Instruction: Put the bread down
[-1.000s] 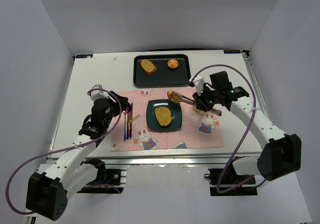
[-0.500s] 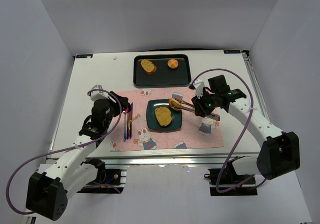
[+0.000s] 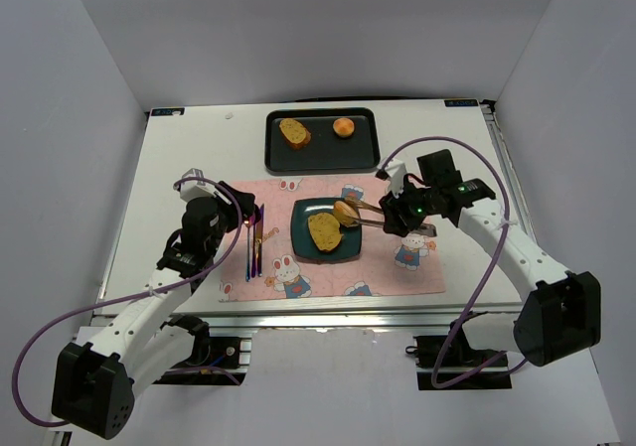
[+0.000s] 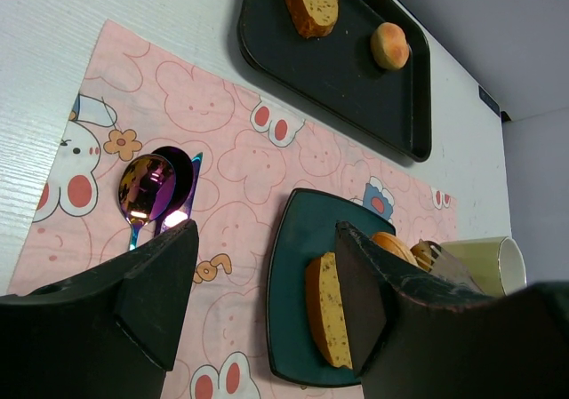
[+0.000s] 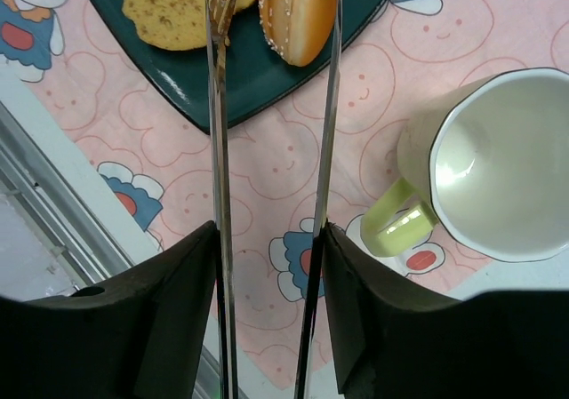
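Observation:
A seeded bread roll lies on the dark teal plate, beside a bread slice. My right gripper is half open, holding metal tongs, one finger pressing each arm. The tongs' tips stand spread on either side of the roll, the right arm along its edge. From above, the roll sits at the plate's far right corner, with the right gripper to its right. My left gripper hangs open and empty over the pink placemat, left of the plate.
A black tray at the back holds another bread slice and a small round bun. A pale green mug stands right of the plate. Spoons lie on the placemat's left side.
The right arm brought the roll in the tongs from beyond the plate's far right corner down onto the plate. The tongs' arms have spread apart. The left arm has not moved.

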Motion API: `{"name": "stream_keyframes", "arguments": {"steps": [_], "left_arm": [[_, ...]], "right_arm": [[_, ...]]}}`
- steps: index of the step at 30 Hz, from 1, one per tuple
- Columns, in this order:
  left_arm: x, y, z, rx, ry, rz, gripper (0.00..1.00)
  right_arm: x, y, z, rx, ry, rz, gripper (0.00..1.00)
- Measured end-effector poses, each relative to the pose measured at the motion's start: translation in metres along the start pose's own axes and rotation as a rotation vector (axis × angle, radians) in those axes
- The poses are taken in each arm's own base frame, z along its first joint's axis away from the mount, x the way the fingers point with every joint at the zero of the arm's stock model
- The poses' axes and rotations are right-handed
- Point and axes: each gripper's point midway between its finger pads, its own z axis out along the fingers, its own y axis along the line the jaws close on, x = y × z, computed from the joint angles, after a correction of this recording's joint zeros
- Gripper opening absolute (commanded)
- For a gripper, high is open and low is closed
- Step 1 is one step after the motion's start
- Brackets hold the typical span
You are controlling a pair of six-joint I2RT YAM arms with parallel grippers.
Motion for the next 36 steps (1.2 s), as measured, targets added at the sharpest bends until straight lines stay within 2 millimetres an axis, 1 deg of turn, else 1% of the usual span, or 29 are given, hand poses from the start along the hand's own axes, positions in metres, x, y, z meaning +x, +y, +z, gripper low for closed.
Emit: {"name": "stream_keyframes", "arguments": {"steps": [6,8,11,12,13,15,16,17,18,19,20,21,22,23,24,25,26,27,28,29,31,33,34,36], "left_arm": [[0.0,0.0,0.0,0.001,0.001,0.0,0.72],[0.0,0.0,0.0,0.001,0.002,0.0,0.72],[0.001,0.0,0.0,0.002,0.003,0.0,0.7],[0.001,0.0,0.0,0.002,0.003,0.0,0.69],[0.001,-0.001,0.0,0.003,0.004,-0.001,0.67],[0.001,-0.001,0.0,0.006,0.006,-0.006,0.47],[0.001,-0.002,0.0,0.008,0.007,-0.008,0.37],[0.002,-0.002,0.0,0.01,0.009,-0.006,0.15],[0.002,-0.003,0.0,0.013,0.012,-0.01,0.07],[0.003,-0.003,0.001,0.015,0.015,-0.008,0.03],[0.004,-0.003,0.001,0.018,0.018,-0.003,0.01],[0.004,-0.004,0.001,0.02,0.022,-0.001,0.01],[0.005,-0.005,0.001,0.026,0.027,0.0,0.04],[0.006,-0.006,0.001,0.034,0.032,0.0,0.08],[0.007,-0.008,0.001,0.041,0.036,0.0,0.18],[0.008,-0.01,0.001,0.052,0.043,0.002,0.24],[0.009,-0.012,0.002,0.063,0.05,0.003,0.3],[0.012,-0.013,0.004,0.072,0.062,0.004,0.37],[0.015,-0.014,0.005,0.079,0.076,0.007,0.44],[0.019,-0.015,0.007,0.084,0.095,0.01,0.47],[0.027,-0.016,0.011,0.089,0.128,0.012,0.51],[0.034,-0.016,0.014,0.095,0.16,0.014,0.53],[0.037,-0.017,0.015,0.099,0.174,0.015,0.53],[0.041,-0.018,0.015,0.107,0.196,0.015,0.58]], "right_arm": [[-0.007,0.004,-0.005,-0.015,-0.029,-0.021,0.56],[-0.008,0.005,-0.005,-0.019,-0.033,-0.025,0.53],[-0.018,0.004,-0.01,-0.019,-0.057,-0.039,0.34],[-0.024,0.003,-0.012,-0.014,-0.07,-0.048,0.15],[-0.032,0.001,-0.016,-0.003,-0.09,-0.052,0.08],[-0.05,-0.005,-0.026,0.027,-0.142,-0.054,0.0],[-0.058,-0.011,-0.031,0.048,-0.172,-0.054,0.0],[-0.067,-0.019,-0.038,0.076,-0.207,-0.042,0.0],[-0.073,-0.028,-0.045,0.109,-0.24,-0.019,0.0],[-0.078,-0.042,-0.053,0.15,-0.274,0.011,0.0],[-0.081,-0.063,-0.065,0.212,-0.318,0.055,0.0],[-0.08,-0.086,-0.076,0.283,-0.348,0.098,0.0],[-0.076,-0.112,-0.09,0.368,-0.382,0.149,0.0],[-0.067,-0.134,-0.1,0.441,-0.406,0.195,0.0],[-0.054,-0.157,-0.11,0.526,-0.425,0.243,0.0],[-0.038,-0.175,-0.115,0.587,-0.429,0.289,0.0],[-0.02,-0.189,-0.116,0.631,-0.425,0.345,0.0],[0.001,-0.2,-0.112,0.653,-0.404,0.405,0.0],[0.023,-0.208,-0.103,0.661,-0.37,0.463,0.0],[0.043,-0.214,-0.091,0.659,-0.333,0.519,0.0],[0.08,-0.219,-0.064,0.644,-0.256,0.606,0.0],[0.111,-0.215,-0.04,0.625,-0.188,0.664,0.0],[0.122,-0.212,-0.031,0.616,-0.169,0.679,0.0],[0.133,-0.209,-0.023,0.614,-0.153,0.687,0.0]]}}
